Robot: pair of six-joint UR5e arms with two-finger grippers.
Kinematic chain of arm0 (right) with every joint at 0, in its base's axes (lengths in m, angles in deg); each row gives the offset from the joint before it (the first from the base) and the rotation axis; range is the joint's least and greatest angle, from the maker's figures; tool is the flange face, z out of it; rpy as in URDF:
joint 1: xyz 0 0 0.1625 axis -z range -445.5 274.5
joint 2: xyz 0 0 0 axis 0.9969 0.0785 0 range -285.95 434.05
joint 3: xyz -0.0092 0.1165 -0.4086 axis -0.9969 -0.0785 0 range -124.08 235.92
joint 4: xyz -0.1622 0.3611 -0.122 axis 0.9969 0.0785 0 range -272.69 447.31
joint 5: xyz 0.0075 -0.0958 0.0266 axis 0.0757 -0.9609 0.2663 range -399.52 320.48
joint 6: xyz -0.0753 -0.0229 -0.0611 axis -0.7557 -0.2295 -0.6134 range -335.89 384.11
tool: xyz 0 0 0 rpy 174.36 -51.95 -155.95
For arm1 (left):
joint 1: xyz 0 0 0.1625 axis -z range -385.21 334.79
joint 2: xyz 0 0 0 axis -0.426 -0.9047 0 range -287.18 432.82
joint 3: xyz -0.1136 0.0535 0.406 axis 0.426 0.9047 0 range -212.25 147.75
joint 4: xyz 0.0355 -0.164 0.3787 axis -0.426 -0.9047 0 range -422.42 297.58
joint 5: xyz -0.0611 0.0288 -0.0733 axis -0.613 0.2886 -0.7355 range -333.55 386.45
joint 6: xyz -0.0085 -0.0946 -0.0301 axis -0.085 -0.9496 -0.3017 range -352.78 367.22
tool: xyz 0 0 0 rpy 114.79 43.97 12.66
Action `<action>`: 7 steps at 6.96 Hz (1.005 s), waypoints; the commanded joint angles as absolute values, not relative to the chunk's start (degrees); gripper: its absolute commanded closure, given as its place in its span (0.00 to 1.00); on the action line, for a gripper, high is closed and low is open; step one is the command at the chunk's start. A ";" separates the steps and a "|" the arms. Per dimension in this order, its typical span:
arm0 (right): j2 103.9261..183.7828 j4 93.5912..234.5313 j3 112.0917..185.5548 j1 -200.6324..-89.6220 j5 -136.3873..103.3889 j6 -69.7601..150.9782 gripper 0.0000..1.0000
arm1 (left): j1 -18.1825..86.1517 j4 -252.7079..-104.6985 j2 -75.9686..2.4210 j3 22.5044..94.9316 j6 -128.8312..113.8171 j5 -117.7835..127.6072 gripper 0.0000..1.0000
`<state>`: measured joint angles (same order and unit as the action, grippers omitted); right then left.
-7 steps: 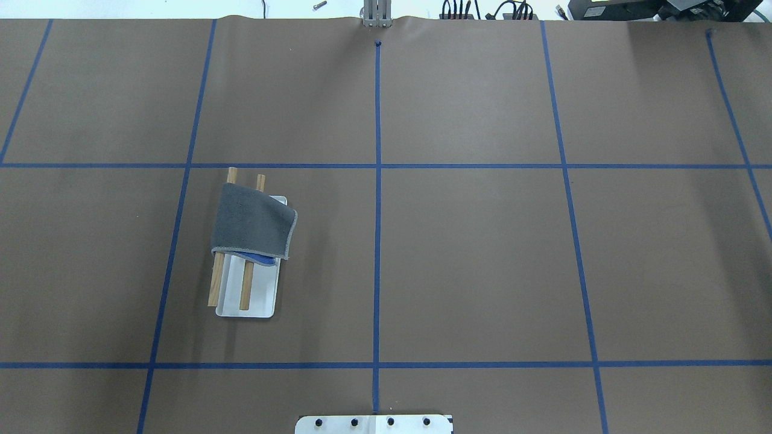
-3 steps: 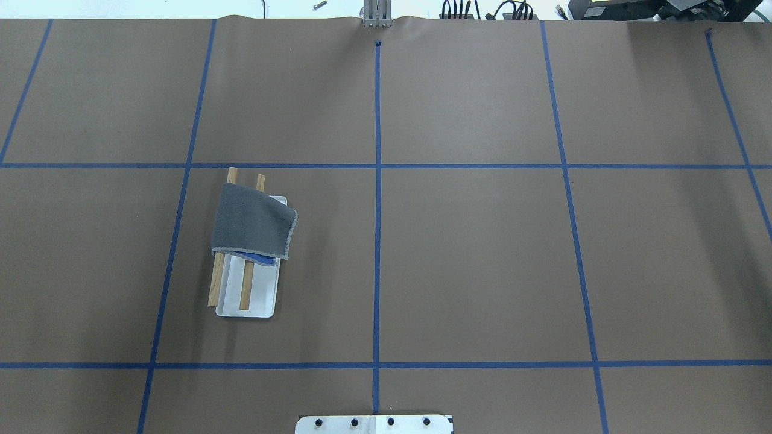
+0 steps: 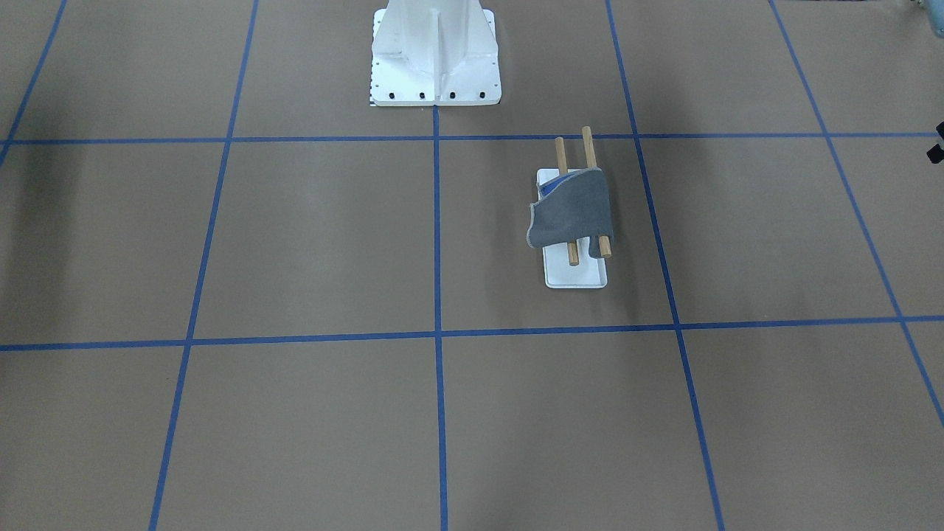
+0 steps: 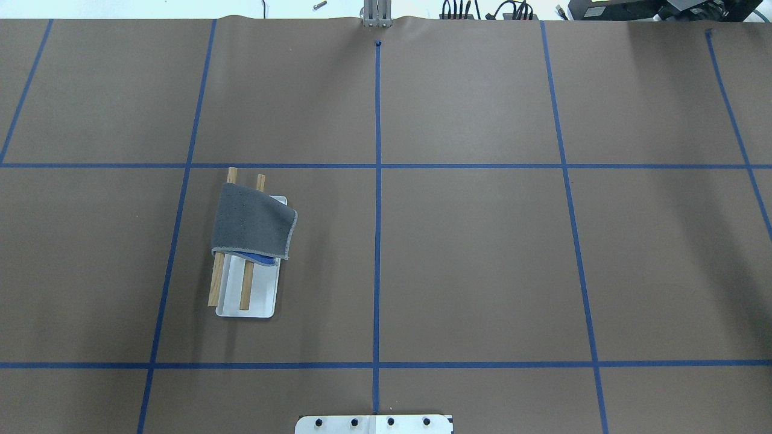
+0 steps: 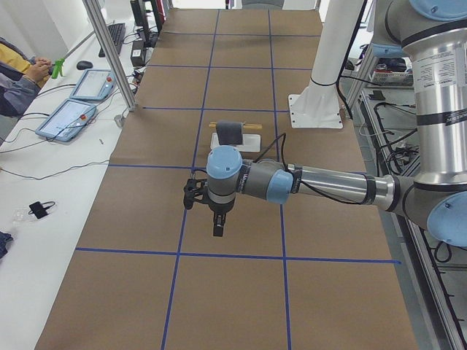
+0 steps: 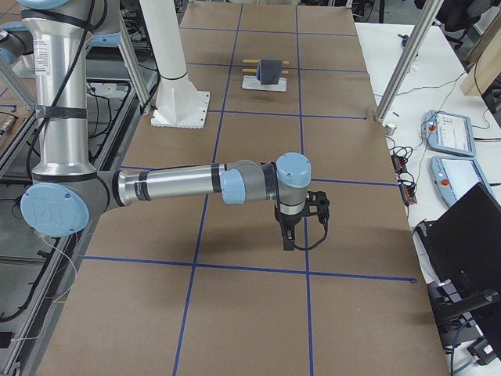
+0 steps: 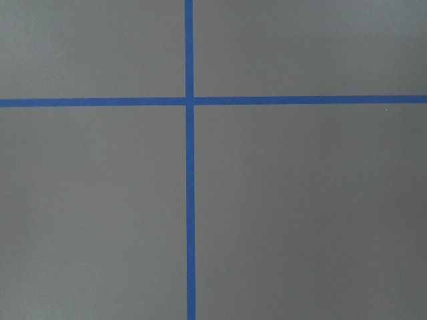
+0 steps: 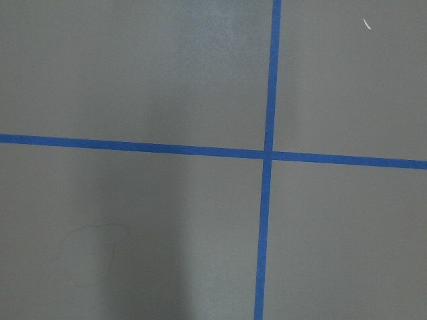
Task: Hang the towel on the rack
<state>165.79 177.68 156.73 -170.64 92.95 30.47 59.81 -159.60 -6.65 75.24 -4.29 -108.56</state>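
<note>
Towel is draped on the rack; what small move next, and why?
Probably none; I'd stop here. The towel lies over both dowels of the rack, nothing holds it, and the left arm and right arm sit far from it. Another touch might drag it off.

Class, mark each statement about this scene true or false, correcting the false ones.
1. The towel is draped across both dowels of the rack. True.
2. A gripper is holding the towel. False: the left gripper and the right gripper both hang well away from it.
3. Blue shows at one edge of the towel. True.
4. The rack stands on the robot's right side. False: it stands on its left side.
5. The dowels are fully covered. False: they stick out beyond the towel at both ends.
</note>
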 commanded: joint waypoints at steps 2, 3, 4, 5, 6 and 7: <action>165.80 178.90 158.49 -170.31 90.84 30.44 0.00 | 59.78 -159.72 -7.42 75.07 -3.76 -108.55 0.02; 166.33 178.81 158.31 -170.14 89.17 30.44 0.00 | 59.78 -159.72 -7.51 74.54 -3.76 -108.55 0.02; 167.90 178.72 157.79 -170.13 88.80 30.44 0.00 | 59.78 -159.72 -7.69 74.36 -3.85 -108.64 0.02; 169.13 178.46 157.96 -170.13 88.97 30.44 0.00 | 59.78 -159.98 -7.86 74.01 -3.94 -109.16 0.02; 169.23 178.54 158.31 -170.13 89.41 30.44 0.00 | 59.78 -159.72 -8.47 73.92 -3.94 -109.17 0.02; 169.23 178.46 158.48 -170.13 89.59 30.44 0.00 | 59.78 -159.63 -9.52 73.92 -3.94 -109.08 0.02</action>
